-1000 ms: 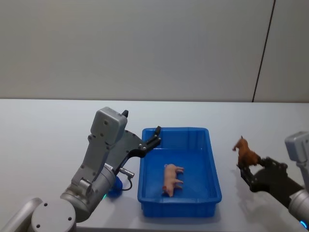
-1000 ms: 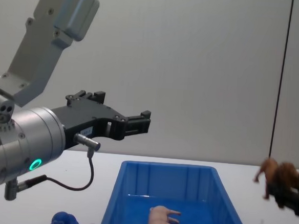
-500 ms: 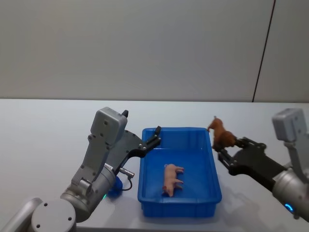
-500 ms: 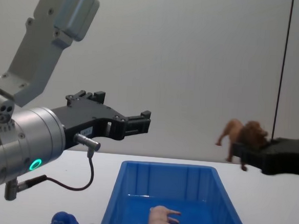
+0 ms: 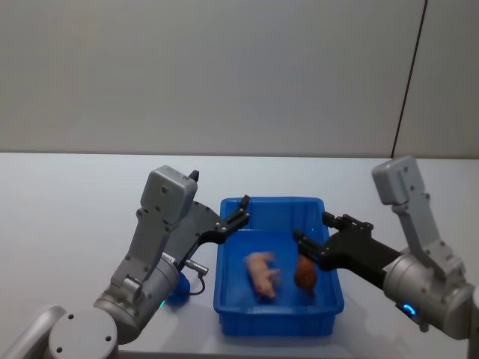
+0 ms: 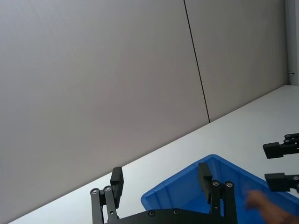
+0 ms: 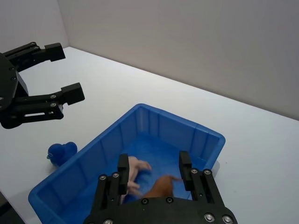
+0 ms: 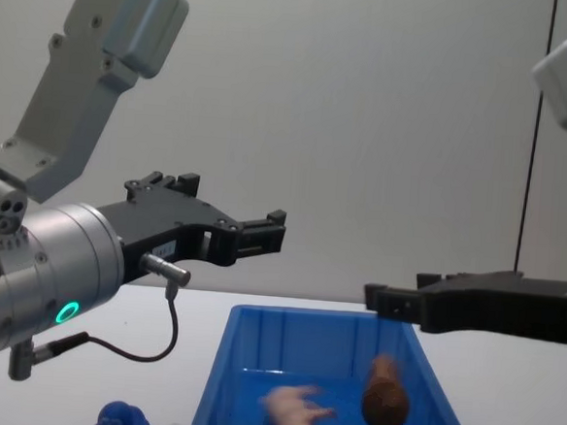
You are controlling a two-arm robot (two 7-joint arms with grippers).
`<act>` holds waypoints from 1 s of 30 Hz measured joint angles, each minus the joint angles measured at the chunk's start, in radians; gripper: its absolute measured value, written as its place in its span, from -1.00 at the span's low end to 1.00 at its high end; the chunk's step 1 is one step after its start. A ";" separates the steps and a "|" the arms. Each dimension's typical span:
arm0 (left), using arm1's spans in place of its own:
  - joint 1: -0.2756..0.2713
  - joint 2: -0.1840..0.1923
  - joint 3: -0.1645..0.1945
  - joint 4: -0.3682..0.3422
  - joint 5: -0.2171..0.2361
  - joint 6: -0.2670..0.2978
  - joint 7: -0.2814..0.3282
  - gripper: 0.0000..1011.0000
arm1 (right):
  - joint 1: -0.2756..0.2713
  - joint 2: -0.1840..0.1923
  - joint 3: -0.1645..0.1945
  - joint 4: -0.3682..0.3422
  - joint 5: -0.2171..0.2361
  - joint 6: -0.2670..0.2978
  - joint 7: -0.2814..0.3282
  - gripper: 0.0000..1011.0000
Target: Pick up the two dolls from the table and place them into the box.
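The blue box (image 5: 277,203) sits mid-table. Inside it a pale pink pig (image 5: 260,271) lies on its side, blurred, and a brown lion (image 5: 305,275) rests at the right part of the floor. In the chest view the pig (image 8: 294,411) and lion (image 8: 384,406) lie side by side. My right gripper (image 5: 313,228) hovers open above the box's right half, with nothing between its fingers; in its wrist view the lion (image 7: 159,186) lies just below it. My left gripper (image 5: 241,212) hangs open over the box's far left corner.
A lumpy blue figure (image 5: 177,290) lies on the table left of the box, beneath my left arm; it also shows low in the chest view (image 8: 121,419). White tabletop spreads around the box, and a plain wall stands behind.
My right gripper swung left from beside the box to over it, opened and let the lion go into the box. The pig shifted slightly. The left arm stayed still.
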 joint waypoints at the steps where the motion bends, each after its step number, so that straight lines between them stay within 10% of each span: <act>1: 0.000 0.000 0.000 0.000 0.000 0.000 0.000 0.98 | 0.003 -0.003 -0.002 0.003 -0.002 0.002 0.000 0.28; 14: 0.000 0.000 0.000 0.000 0.000 0.000 0.000 0.98 | 0.012 0.002 0.006 0.023 -0.013 -0.054 -0.009 0.98; 30: 0.000 0.000 0.000 0.000 0.000 0.000 0.000 0.98 | -0.027 0.094 0.074 0.028 0.028 -0.157 0.013 0.98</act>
